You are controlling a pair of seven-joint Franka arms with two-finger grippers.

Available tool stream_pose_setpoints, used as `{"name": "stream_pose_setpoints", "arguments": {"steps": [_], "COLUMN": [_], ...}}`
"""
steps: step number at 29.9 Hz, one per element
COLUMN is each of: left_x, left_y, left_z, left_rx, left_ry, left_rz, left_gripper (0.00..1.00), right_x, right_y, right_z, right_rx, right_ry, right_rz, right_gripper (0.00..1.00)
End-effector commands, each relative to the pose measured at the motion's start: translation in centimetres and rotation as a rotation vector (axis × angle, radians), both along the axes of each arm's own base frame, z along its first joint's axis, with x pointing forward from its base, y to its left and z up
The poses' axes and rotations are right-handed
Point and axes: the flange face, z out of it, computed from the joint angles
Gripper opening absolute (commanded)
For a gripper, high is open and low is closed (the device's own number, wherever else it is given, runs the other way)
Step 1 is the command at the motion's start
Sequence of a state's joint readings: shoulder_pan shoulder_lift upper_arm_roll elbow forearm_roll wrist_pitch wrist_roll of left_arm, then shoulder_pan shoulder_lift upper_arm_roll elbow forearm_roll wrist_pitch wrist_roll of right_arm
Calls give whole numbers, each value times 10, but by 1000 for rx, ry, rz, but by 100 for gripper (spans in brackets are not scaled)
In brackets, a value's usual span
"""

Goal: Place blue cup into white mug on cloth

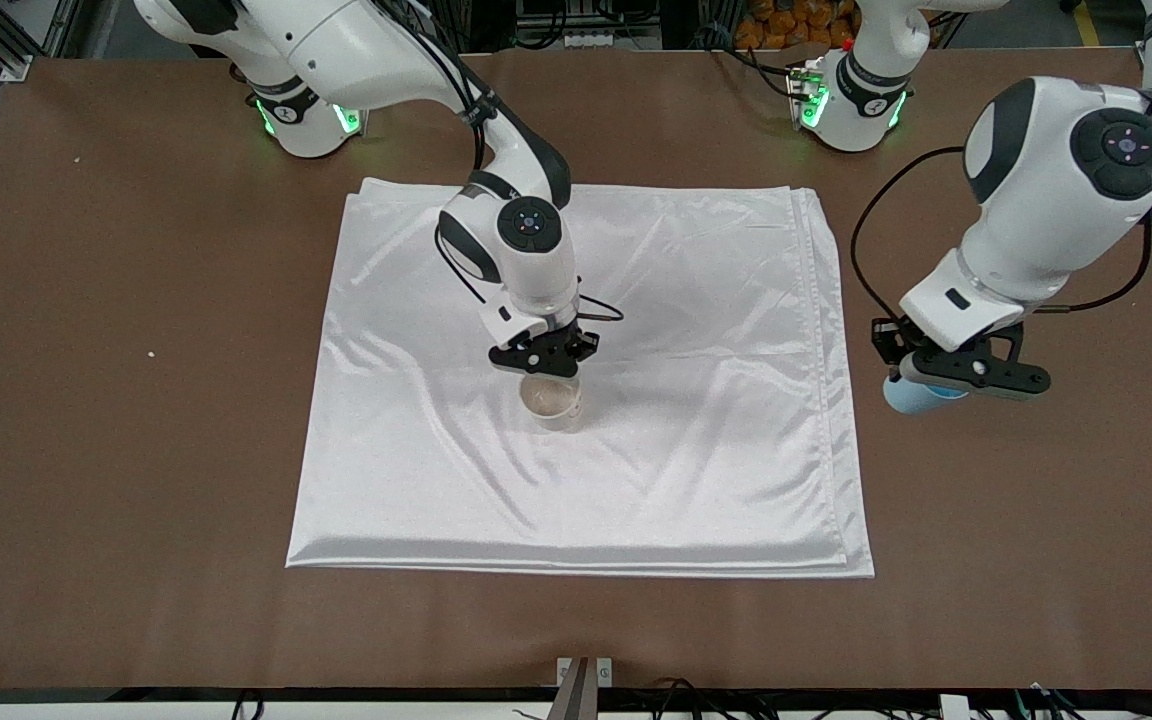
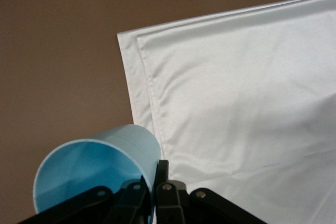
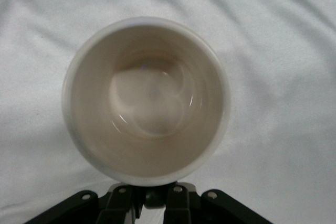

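Note:
The white mug (image 1: 552, 402) stands upright near the middle of the cloth (image 1: 686, 300). My right gripper (image 1: 544, 356) is low at the mug's rim, on the side away from the front camera. In the right wrist view the mug (image 3: 147, 98) shows its empty inside, and my right gripper (image 3: 153, 196) is shut on its small dark handle. My left gripper (image 1: 956, 372) is shut on the blue cup (image 1: 918, 396), held tilted above the bare table beside the cloth's edge at the left arm's end. In the left wrist view my left gripper (image 2: 156, 174) pinches the wall of the cup (image 2: 94, 166).
The brown table (image 1: 136, 450) surrounds the cloth on all sides. The cloth's layered corner (image 2: 137, 72) shows in the left wrist view. The cloth has soft wrinkles around the mug (image 3: 283, 35).

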State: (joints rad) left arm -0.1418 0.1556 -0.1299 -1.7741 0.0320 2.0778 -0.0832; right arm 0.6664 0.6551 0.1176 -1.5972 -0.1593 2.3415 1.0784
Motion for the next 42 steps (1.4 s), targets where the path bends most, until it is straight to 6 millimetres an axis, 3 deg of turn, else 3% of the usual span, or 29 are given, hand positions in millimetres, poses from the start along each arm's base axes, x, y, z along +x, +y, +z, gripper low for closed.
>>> {"name": "stream_pose_setpoints", "arguments": {"steps": [1,3,6,7,8,9,14,16,27,36,42], "left_x": [21,24,28,28,28,28,28,28,23,21,10], "left_y": [-30,-38,-57,-64,-72,-81,-109,-117,-176,-237,-282], "left_z": [-4,-6,-7,-8,-11,-15,-21,-24,-32,-59,-74], "left_rx": [-7,-7,-2,-1,-1,-2,-6,-12,-87,-168,-210], "left_ry": [3,0,-12,-13,-13,-9,-4,8,31,85,89], "left_rz": [35,40,47,53,59,65,104,116,188,284,298], "left_gripper": [0,0,0,0,0,0,0,0,0,0,0], "right_x": [-1,0,0,0,0,0,3,4,13,27,34], "right_y": [11,10,10,10,10,10,7,5,-45,-105,-159], "right_z": [-1,-2,-2,-2,-1,0,11,26,148,225,273], "right_rx": [-17,-17,-18,-20,-21,-24,-27,-27,-67,-35,-36], "right_ry": [-29,-29,-32,-34,-35,-38,-46,-50,-47,-27,-12], "right_rz": [5,4,6,9,9,13,12,5,-73,-78,-48], "right_gripper": [0,4,24,39,62,100,100,100,100,100,100]}}
